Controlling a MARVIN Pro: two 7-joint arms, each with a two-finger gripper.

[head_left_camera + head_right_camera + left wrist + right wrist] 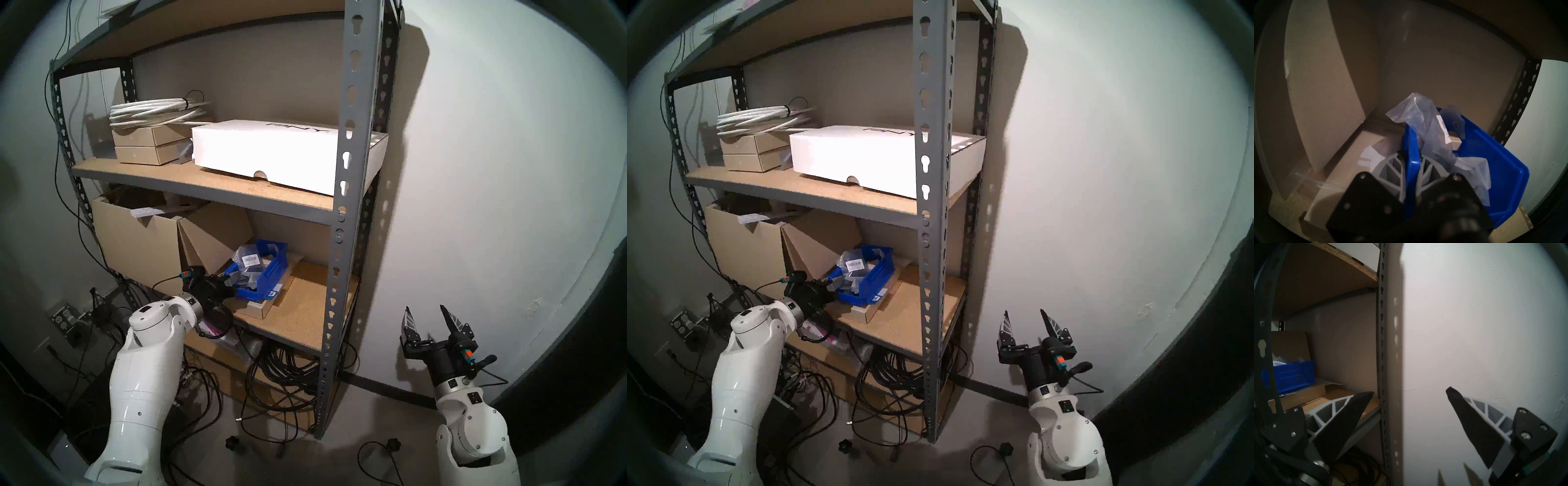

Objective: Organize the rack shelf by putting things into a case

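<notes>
Left gripper (1411, 162) is nearly closed, pinching the near side wall of the blue bin (1505, 171) – one finger (1390, 168) outside, the other inside against the bags (1423, 118). Bin sits on a flat cardboard box (258, 307) on the rack (342, 217), second board from the floor, straight ahead of the tool. Looks like the bin is being shifted or steadied; to do it well, keep the pinch low on the wall, slide rather than lift so the bin doesn't tip off the box, and avoid trapping bag film under the inner finger. Right gripper (429, 319) is spread wide, empty, parked outside the rack by the wall.

Counts – 1 blue bin, at least 2 clear bags in it (more maybe, overlapping, can't tell), 1 small packet (272, 294) peeking from under the bin's front, away from the tool
</notes>
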